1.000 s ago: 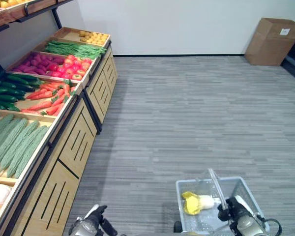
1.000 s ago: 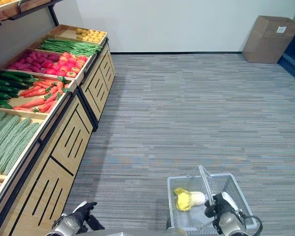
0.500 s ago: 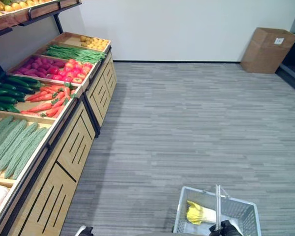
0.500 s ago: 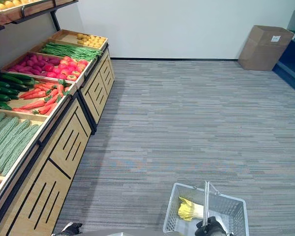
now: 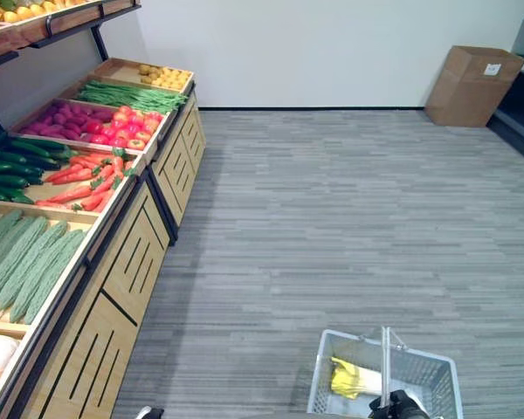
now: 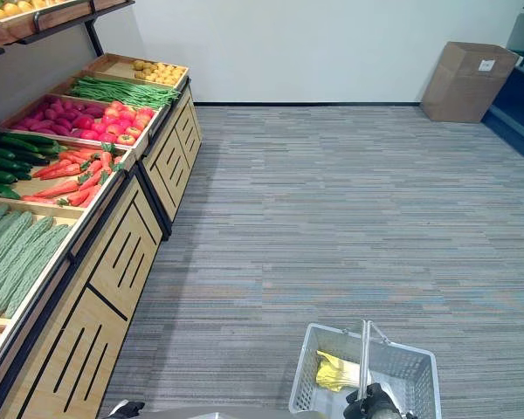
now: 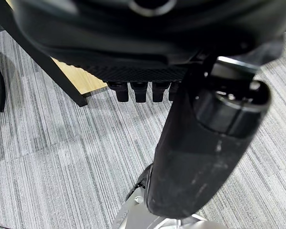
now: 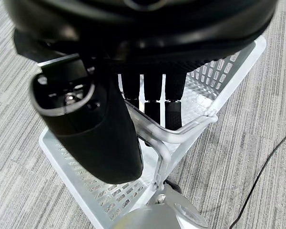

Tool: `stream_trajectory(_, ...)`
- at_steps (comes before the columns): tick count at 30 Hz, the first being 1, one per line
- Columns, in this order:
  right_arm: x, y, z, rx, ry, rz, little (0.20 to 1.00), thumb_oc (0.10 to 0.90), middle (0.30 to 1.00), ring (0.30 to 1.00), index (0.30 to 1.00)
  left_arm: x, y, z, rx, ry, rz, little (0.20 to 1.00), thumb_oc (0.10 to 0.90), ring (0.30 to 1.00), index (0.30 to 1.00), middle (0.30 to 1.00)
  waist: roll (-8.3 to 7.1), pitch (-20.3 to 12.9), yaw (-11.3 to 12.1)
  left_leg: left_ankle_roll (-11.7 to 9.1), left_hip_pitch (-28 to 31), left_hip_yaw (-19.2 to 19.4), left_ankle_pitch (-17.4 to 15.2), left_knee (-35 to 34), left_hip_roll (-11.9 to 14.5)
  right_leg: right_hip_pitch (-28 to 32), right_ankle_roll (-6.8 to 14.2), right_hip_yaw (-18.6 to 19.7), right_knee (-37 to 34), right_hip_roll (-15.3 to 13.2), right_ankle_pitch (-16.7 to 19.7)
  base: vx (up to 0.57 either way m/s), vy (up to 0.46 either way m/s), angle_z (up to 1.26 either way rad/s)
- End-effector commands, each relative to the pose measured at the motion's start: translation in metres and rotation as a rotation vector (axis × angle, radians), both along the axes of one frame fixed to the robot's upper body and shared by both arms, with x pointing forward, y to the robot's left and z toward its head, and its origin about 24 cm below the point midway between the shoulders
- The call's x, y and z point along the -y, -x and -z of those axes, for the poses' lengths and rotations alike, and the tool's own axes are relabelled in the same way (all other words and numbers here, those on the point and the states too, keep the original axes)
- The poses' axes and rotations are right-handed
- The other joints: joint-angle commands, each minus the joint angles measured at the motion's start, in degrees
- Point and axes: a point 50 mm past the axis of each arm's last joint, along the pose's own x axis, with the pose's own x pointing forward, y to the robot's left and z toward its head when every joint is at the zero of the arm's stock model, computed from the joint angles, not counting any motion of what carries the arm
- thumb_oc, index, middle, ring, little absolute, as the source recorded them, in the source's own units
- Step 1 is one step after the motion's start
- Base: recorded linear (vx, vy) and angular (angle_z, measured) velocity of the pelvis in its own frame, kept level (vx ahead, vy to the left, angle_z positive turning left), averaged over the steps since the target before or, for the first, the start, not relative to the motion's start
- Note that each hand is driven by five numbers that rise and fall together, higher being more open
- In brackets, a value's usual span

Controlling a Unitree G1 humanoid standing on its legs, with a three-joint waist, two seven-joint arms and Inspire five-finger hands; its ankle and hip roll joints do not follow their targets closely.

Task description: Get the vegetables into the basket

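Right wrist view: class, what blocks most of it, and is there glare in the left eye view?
Right wrist view: the dark right hand looms close, hiding much of the white perforated plastic basket, fingers curled round its plastic handle. Left eye view: even light, no glare on the grey carpet.

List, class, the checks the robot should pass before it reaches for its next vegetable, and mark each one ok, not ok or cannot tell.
1. Right hand curled round the basket handle: ok.
2. Basket hanging level: cannot tell.
3. Room left in the basket beside the yellow vegetable: ok.
4. Left hand holding nothing: ok.
5. Carrots on the shelf within reach: not ok; they lie far ahead on the left.
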Motion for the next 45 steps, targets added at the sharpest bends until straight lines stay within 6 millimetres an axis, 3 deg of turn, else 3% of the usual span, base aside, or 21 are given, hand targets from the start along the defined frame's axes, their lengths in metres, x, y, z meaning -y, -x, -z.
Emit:
stream_trajectory(1, 0.002, -0.013, -0.003, 0.002, 0.009, -0.038, 0.300, 0.400, 0.300, 0.300, 0.300, -0.004, -0.014, -0.003, 0.034, -0.023, -0.009, 1.000, 0.900, 1.000, 1.000, 1.000, -0.54, 2.0, -0.2, -1.7, -0.5, -3.2, 0.3, 0.6, 0.5, 3.2, 3.9, -0.4, 4.2, -3.3, -3.6, 0.00, -0.040, 0.00)
stream_trajectory(9, 0.002, -0.013, -0.003, -0.003, 0.014, -0.057, 0.300, 0.400, 0.300, 0.300, 0.300, -0.003, -0.007, -0.002, 0.030, -0.017, -0.070, 1.000, 0.900, 1.000, 1.000, 1.000, -0.44, 3.0, 0.3, -2.8, -2.1, -4.0, 2.2, 0.4, 2.3, 2.6, 3.0, -1.8, 4.5, -1.7, -4.3, -0.03, -0.071, 0.02)
stream_trajectory(20, 0.002, -0.025, -0.006, 0.039, 0.040, -0.093, 0.300, 0.400, 0.300, 0.300, 0.300, 0.001, -0.017, -0.003, 0.080, -0.024, -0.118, 1.000, 0.900, 1.000, 1.000, 1.000, 0.55, 6.4, 1.2, -5.8, -7.7, -6.9, 7.8, 0.4, 7.4, 1.1, 0.2, -4.5, 4.3, 3.7, -6.2, -0.07, -0.143, 0.17)
stream_trajectory(23, 0.000, -0.029, -0.007, 0.052, 0.038, -0.111, 0.300, 0.400, 0.300, 0.300, 0.300, 0.004, -0.017, -0.002, 0.085, -0.022, -0.119, 1.000, 0.900, 1.000, 1.000, 1.000, 0.68, 7.2, 1.2, -5.9, -8.0, -8.0, 8.1, 0.4, 7.7, 0.9, -0.2, -4.4, 4.1, 4.4, -6.1, -0.02, -0.112, 0.11)
stream_trajectory(26, -0.004, -0.035, -0.007, 0.058, 0.040, -0.155, 0.300, 0.400, 0.300, 0.300, 0.300, 0.009, -0.023, -0.002, 0.111, -0.010, -0.130, 1.000, 0.900, 1.000, 1.000, 1.000, 0.22, 8.0, 2.3, -5.4, -9.2, -14.1, 7.4, 0.7, 5.2, 0.2, -0.4, -3.7, 3.8, 4.3, -5.7, -0.01, -0.046, -0.06)
stream_trajectory(29, -0.008, -0.046, -0.009, 0.082, 0.037, -0.198, 0.300, 0.400, 0.300, 0.300, 0.300, 0.016, -0.032, -0.002, 0.148, 0.012, -0.143, 1.000, 0.900, 1.000, 1.000, 1.000, -0.56, 8.6, 3.3, -3.7, -11.1, -22.4, 4.9, 1.9, 0.0, -0.6, -0.4, -2.3, 3.8, 4.1, -5.0, -0.02, -0.044, -0.25)
stream_trajectory(30, -0.011, -0.050, -0.010, 0.089, 0.034, -0.215, 0.300, 0.400, 0.300, 0.300, 0.300, 0.015, -0.032, -0.002, 0.150, 0.014, -0.150, 1.000, 0.900, 1.000, 1.000, 1.000, -0.72, 8.6, 3.3, -2.8, -10.9, -23.5, 3.7, 2.2, -1.2, -0.7, -0.5, -1.4, 3.8, 4.3, -5.0, 0.00, -0.029, -0.31)
stream_trajectory(36, -0.015, -0.054, -0.010, 0.097, 0.029, -0.237, 0.300, 0.400, 0.300, 0.300, 0.300, 0.013, -0.027, -0.002, 0.134, 0.006, -0.134, 1.000, 0.900, 1.000, 1.000, 1.000, -0.87, 8.0, 3.7, -0.8, -9.6, -22.1, 1.7, 2.9, -3.0, -0.6, -0.6, 0.5, 3.6, 3.9, -4.8, 0.02, 0.064, -0.35)
stream_trajectory(45, -0.016, -0.049, -0.008, 0.072, 0.020, -0.218, 0.300, 0.400, 0.300, 0.300, 0.300, 0.007, -0.025, -0.003, 0.129, -0.012, -0.109, 1.000, 0.900, 1.000, 1.000, 1.000, -0.06, 6.8, 2.9, 0.1, -6.5, -18.8, 0.5, 0.4, -4.3, 0.3, 0.8, 2.1, 2.7, 1.8, -4.3, 0.03, 0.122, -0.14)
